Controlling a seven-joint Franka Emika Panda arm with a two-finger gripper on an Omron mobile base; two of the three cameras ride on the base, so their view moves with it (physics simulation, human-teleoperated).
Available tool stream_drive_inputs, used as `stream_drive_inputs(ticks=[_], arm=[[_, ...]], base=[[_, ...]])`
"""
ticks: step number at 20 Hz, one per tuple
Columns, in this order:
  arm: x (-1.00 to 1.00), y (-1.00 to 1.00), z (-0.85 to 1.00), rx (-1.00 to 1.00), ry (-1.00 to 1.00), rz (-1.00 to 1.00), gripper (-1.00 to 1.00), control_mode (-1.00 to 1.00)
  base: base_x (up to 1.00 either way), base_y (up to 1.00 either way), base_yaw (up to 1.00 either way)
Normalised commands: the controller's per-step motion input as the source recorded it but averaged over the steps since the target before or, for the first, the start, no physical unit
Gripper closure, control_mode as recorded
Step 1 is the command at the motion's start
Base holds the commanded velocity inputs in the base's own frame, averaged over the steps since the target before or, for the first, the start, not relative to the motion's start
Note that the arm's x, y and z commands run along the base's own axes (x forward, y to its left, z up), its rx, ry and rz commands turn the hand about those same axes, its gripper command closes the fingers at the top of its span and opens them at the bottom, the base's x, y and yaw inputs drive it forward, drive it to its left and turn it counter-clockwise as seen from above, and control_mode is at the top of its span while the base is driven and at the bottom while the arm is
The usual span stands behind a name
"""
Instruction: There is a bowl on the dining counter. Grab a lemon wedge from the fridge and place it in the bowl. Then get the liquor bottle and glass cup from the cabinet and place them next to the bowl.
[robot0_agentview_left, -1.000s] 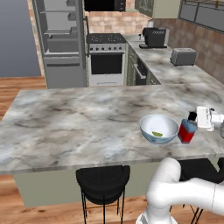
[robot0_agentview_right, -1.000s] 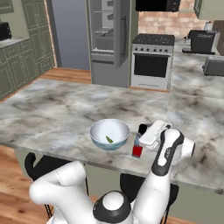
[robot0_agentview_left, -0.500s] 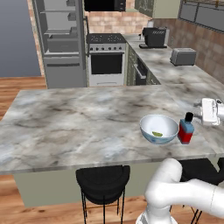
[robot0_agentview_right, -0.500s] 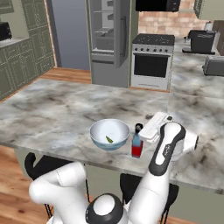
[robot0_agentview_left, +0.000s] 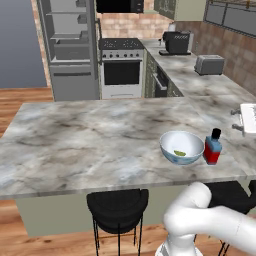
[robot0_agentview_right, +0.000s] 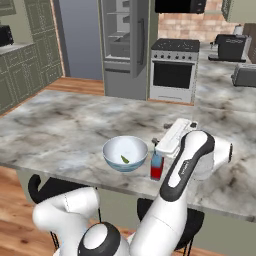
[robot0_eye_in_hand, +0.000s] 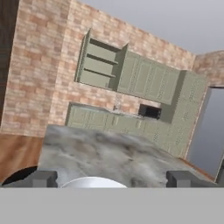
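Near the front edge of the bench (robot0_agentview_left: 75, 145), toward its right end, the bowl (robot0_agentview_left: 181, 148) holds the lemon wedge (robot0_agentview_left: 179, 153); the liquor bottle (robot0_agentview_left: 213, 147) stands just beside it on the right. The tool (robot0_eye_in_hand: 112, 179) hovers with fingers spread apart, empty. Beyond the far edge stands the open fridge (robot0_agentview_left: 70, 47).

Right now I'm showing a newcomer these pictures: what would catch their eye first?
The white bowl near the dining counter's front edge, a lemon wedge inside it. Beside it stands the red-and-blue liquor bottle, apart from the bowl. The open gripper hangs empty over the counter.
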Motion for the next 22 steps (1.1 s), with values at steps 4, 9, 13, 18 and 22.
stream_drive_inputs(ticks=[4,9,13,18,22], arm=[[-0.60,0.47,0.31,-0.12,0.04,-0.08,-1.00,-1.00],[-0.49,0.78,0.19,-0.20,0.17,-0.17,-1.00,-1.00],[-0.37,0.97,0.09,-0.26,0.23,-0.25,-1.00,-1.00],[-0.40,0.95,0.01,-0.23,0.19,-0.31,-1.00,-1.00],[-0.53,0.77,0.00,-0.14,0.09,-0.35,-1.00,-1.00]], base=[[0.00,0.00,0.00],[0.00,0.00,0.00],[0.00,0.00,0.00],[0.00,0.00,0.00],[0.00,0.00,0.00]])
